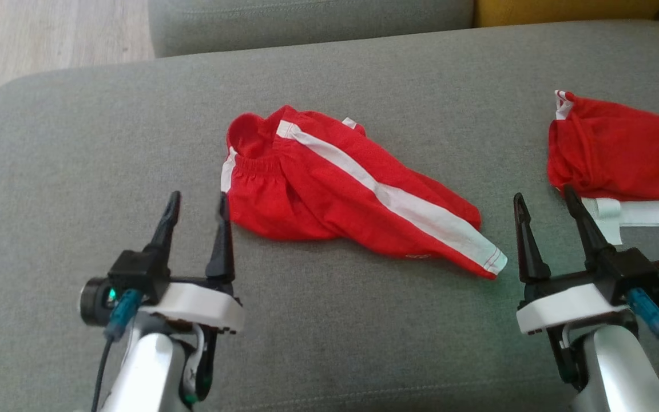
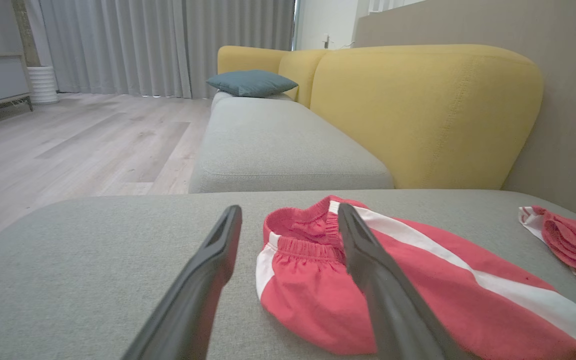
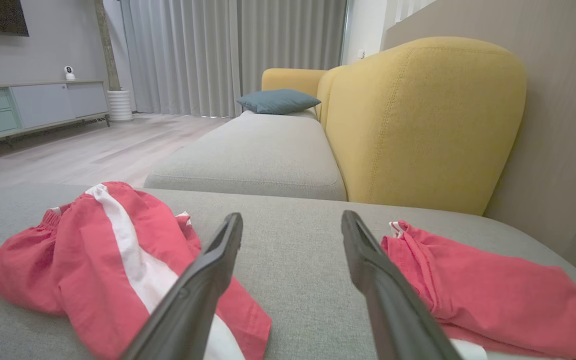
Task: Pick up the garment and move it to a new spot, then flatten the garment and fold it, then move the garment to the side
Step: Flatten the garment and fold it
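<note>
Grey sofa [image 1: 329,332], garment [image 1: 329,189] beside left fingers [image 1: 222,249]

The crumpled red fabric shorts with a white side stripe [image 1: 329,194] lie on the middle of the broad grey upholstered sofa seat [image 1: 78,143]. Well apart to the right of the shorts lies a second bunched red garment [image 1: 621,151], with a white cloth strip [image 1: 644,213] along its near edge. The left end effector [image 1: 199,197] stands just beside the shorts' near left end. The right end effector [image 1: 543,194] stands to the right of the shorts, between them and the second garment. Behind the shorts sit another grey seat cushion [image 1: 306,23] and, further right, a yellow padded backrest [image 1: 564,8].
</note>
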Robot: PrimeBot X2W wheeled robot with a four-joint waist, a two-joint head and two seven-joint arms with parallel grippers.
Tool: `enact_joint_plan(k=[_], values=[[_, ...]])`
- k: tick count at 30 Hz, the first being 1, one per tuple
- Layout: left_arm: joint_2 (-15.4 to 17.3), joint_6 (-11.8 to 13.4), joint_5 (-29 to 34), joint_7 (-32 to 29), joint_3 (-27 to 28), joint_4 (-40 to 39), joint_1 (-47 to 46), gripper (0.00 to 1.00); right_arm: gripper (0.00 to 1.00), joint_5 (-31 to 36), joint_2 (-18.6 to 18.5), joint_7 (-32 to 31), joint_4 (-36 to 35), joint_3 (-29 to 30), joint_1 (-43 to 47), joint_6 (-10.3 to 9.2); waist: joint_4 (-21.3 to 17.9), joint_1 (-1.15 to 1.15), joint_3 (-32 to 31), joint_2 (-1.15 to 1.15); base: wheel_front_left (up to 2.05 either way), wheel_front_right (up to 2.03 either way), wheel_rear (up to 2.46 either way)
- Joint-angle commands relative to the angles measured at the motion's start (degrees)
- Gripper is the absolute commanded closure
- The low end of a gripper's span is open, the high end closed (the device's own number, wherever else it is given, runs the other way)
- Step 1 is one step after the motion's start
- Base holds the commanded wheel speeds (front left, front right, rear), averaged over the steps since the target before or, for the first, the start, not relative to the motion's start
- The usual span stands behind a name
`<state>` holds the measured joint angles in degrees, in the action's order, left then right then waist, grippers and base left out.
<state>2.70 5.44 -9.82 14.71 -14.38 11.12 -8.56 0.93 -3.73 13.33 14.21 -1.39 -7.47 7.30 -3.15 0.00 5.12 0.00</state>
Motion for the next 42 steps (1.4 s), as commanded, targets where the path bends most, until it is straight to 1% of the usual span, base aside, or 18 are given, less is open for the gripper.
enact_joint_plan(k=[1, 3, 5, 7, 9, 12, 13, 18, 22, 24, 25, 28, 32, 42], values=[[0.18, -0.81, -0.58, 0.29, 1.0, -1.68, -3.27, 0.0, 0.0, -0.08, 0.52, 0.87, -2.33, -1.23, -0.63, 0.19, 0.07, 0.0, 0.47, 0.0, 0.0, 0.0, 0.0], [0.18, -2.2, -1.24, 0.29, -0.13, -0.45, -4.74, 0.0, 0.0, -0.08, 0.68, 0.9, -2.83, -1.31, -0.57, 0.19, 0.02, 0.0, 1.14, 0.0, 0.0, 0.0, 0.0], [0.18, -4.27, -2.25, 0.26, -1.63, 1.67, -6.92, 0.0, 0.0, -0.1, 0.76, 0.84, -3.06, -1.26, -0.71, 0.19, -0.19, 0.0, 1.8, 0.0, 0.0, 0.0, 0.0], [0.18, -6.83, -4.1, -1.76, -3.16, 4.17, -9.9, 0.0, 0.0, -0.24, 0.81, 0.71, -3.33, -1.28, -1.02, 0.19, -0.6, 0.0, 2.65, 0.0, 0.0, 0.0, 0.0], [0.18, -9.26, -7.42, -5.99, -3.88, 6.78, -13.62, 0.0, 0.0, -0.69, 0.82, 0.58, -3.58, -1.62, -1.44, 0.19, -1.1, 0.0, 3.57, 0.0, 0.0, 0.0, 0.0], [0.61, -11.46, -11.77, -13.89, -4.11, 10.53, -20.67, 0.0, 0.0, -1.1, 0.83, 0.47, -4.02, -2.47, -2.31, 0.19, -2.12, 0.0, 5.11, 0.0, 0.0, 0.0, 0.0], [2.11, -12.25, -13.75, -19.65, -4.79, 13.11, -25.82, 0.0, 0.0, -1.34, 0.84, 0.45, -4.06, -3.1, -3.14, 0.19, -2.99, 0.0, 6.07, 0.0, 0.0, 0.0, 0.0], [6.93, -12.86, -18.23, -33.7, -7.32, 19.71, -36.43, 0.0, 0.0, -2.16, 0.84, 0.66, -3.3, -5.48, -5.37, 0.19, -5.79, 0.0, 7.81, 0.0, 0.0, 0.0, 0.0], [10.02, -12.9, -24.44, -43.85, -9.73, 23.17, -41.35, 0.0, 0.0, -3.09, 0.84, 0.99, -2.62, -6.91, -6.77, 0.19, -7.76, 0.0, 8.64, 0.0, 0.0, 0.0, 0.0], [11.64, -12.91, -26.85, -47.33, -10.67, 24.17, -42.98, 0.0, 0.0, -3.45, 0.85, 1.14, -2.31, -7.4, -7.12, 0.19, -8.49, 0.0, 8.87, 0.0, 0.0, 0.0, 0.0], [11.64, -12.91, -26.85, -47.33, -10.67, 24.17, -42.98, 0.0, 0.0, -3.45, 0.85, 1.14, -2.31, -7.4, -7.12, 0.19, -8.49, 0.0, 8.87, 0.0, 0.0, 0.0, 0.0], [13.77, -12.92, -28.6, -49.75, -11.67, 25.55, -44.89, 0.0, 0.0, -3.92, 0.85, 1.32, -1.95, -8.04, -7.5, 0.19, -9.4, 0.0, 9.24, 0.0, 0.0, 0.0, 0.0], [15.77, -12.92, -28.85, -50.29, -13.23, 27.63, -46.48, 0.0, 0.0, -4.42, 0.85, 1.49, -1.62, -8.16, -7.77, 0.19, -10.17, 0.0, 9.46, 0.0, 0.0, 0.0, 0.0], [17.18, -12.93, -31.53, -50.52, -16.75, 30.5, -47.79, 0.0, 0.0, -4.77, 0.85, 1.64, -1.19, -8.31, -7.95, 0.19, -11.42, 0.0, 9.91, 0.0, 0.0, 0.0, 0.0]])
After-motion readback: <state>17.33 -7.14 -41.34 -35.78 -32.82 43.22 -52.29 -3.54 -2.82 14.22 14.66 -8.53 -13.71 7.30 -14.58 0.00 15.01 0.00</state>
